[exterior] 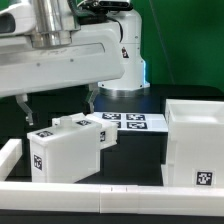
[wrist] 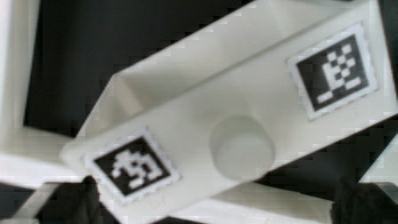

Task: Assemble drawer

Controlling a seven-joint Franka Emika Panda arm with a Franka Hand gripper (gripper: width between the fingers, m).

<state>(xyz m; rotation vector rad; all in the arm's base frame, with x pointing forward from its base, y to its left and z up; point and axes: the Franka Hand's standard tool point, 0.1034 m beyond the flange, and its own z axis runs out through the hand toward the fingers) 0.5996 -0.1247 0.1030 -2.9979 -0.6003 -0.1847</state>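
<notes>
**A:** Where is the end effector (exterior: pixel 55 106), and does it hold anything?

**B:** It hangs just above the near tray (exterior: pixel 62 155) and is released. Its two dark fingers (exterior: pixel 22 104) are spread wide with nothing clamped between them. In the wrist view the same tray (wrist: pixel 214 110) lies skewed under the camera. The blurred fingers (wrist: pixel 68 205) sit either side of one end, and seem to be clear of its walls.

**A:** Why spread like that?

**B:** I judge it is lined up to straddle the knob on top of the tray and pinch that. The skew suggests the wrist should turn to square up first.

**A:** And the rest of the drawer?

**B:** The large shell (exterior: pixel 195 145) stands on the black surface (exterior: pixel 140 155) at the exterior view's right, well apart from the near tray. A second tray (exterior: pixel 92 130) sits just behind the first, and I cannot tell whether they touch.

**A:** Anything in the way?

**B:** The marker board (exterior: pixel 125 121) lies flat beyond the trays, low enough to pass over. A white border rail (exterior: pixel 100 195) runs along the front. The second tray is the real risk, because it is close enough that a descending finger could knock it.
</notes>
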